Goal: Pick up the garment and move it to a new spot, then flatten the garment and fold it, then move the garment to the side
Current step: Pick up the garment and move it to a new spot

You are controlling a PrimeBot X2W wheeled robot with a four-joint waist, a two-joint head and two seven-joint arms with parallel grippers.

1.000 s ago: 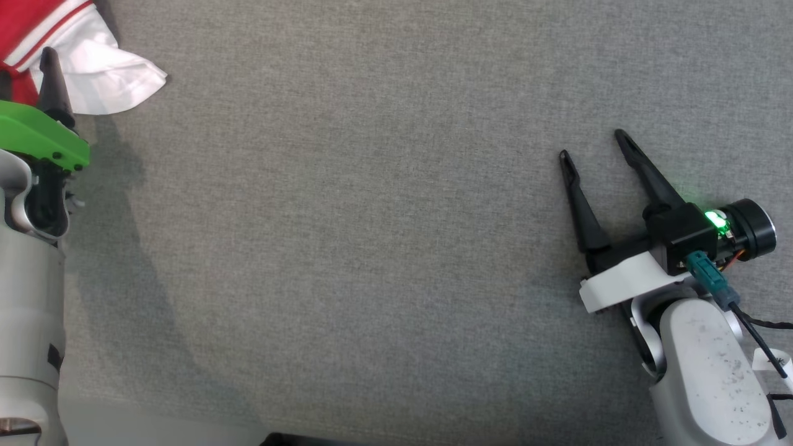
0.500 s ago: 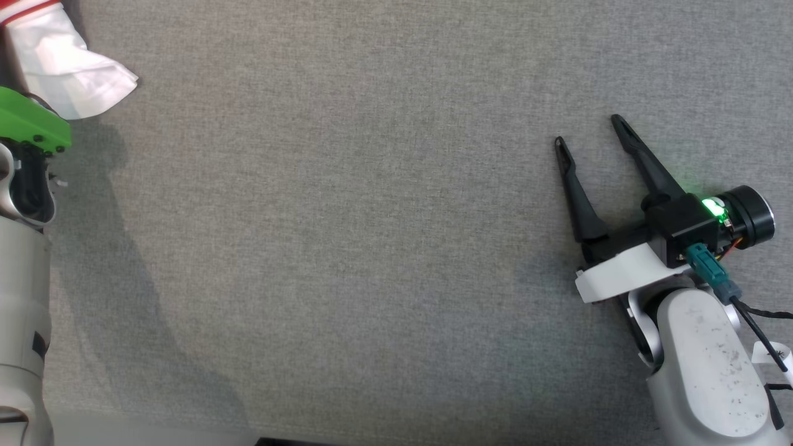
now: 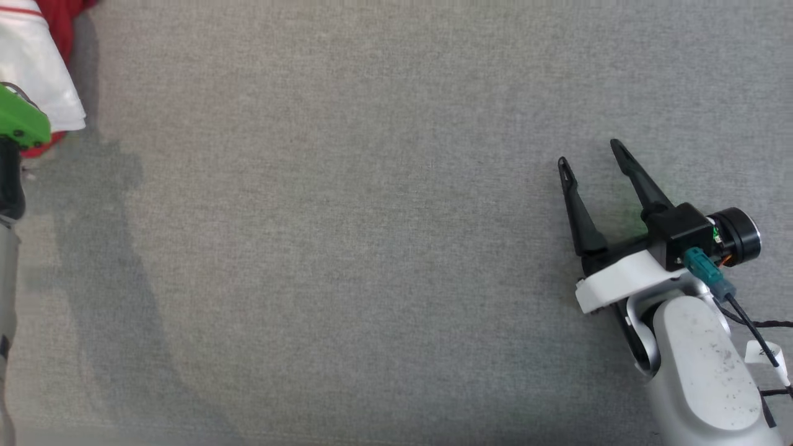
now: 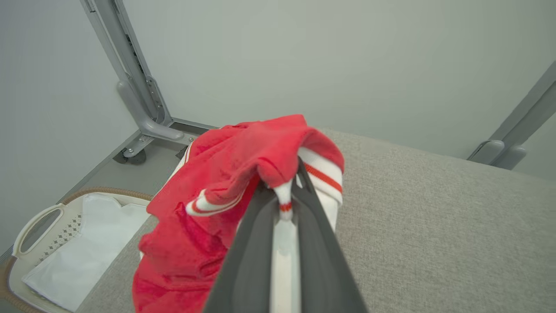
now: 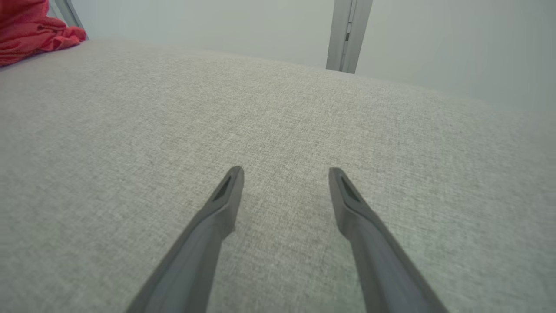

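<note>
Left pincer [image 4: 284, 189]: jaws drawn together on a white, red-striped hem of the garment [image 4: 243, 165], whose red bulk hangs bunched around the grip at the centre of the left wrist view. In the head view the garment sits at the far upper left of the frame, at the counter's [image 3: 372, 248] margin. Right pincer [image 3: 590, 153]: jaws wide apart and empty, low over bare counter at the right of the frame, well apart from the cloth. I judge the first step to be in hand, with the grip made and the carry not yet done. Next I must lift until the trailing folds clear the counter edge and the laundry basket [image 4: 30, 226] at lower left, then carry toward the open middle. The pinch holds only a thin edge, so I would move slowly.
</note>
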